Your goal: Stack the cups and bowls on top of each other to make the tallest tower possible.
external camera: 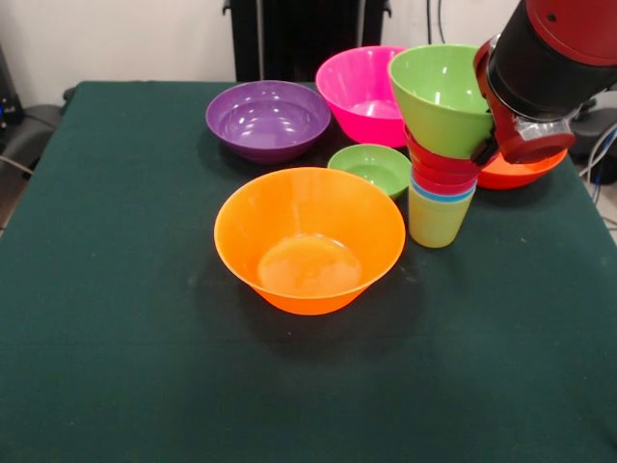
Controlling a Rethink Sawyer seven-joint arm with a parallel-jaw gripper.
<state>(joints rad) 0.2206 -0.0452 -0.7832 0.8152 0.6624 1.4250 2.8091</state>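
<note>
Front view puts the tower point(442, 145) at the right: yellow-green cup point(436, 220) lowest, lime green bowl point(443, 96) on top. My pincer point(501, 130) presses against its right side; whether it is spread or pinching I cannot tell. Just beside the tower on the left sits the small green bowl point(370, 168), the big orange bowl point(308, 237) nearer, purple bowl point(268, 118) and pink bowl point(362, 89) farther, red-orange bowl point(521, 172) behind my arm.

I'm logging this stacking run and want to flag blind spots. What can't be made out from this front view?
- Gripper: open or shut cannot be told; the arm's body covers it.
- Red-orange bowl: mostly hidden behind the arm and the tower.
- Pink bowl: its right side is covered by the tower's lime green bowl.
- The tower's blue cup: only the rim shows.
</note>
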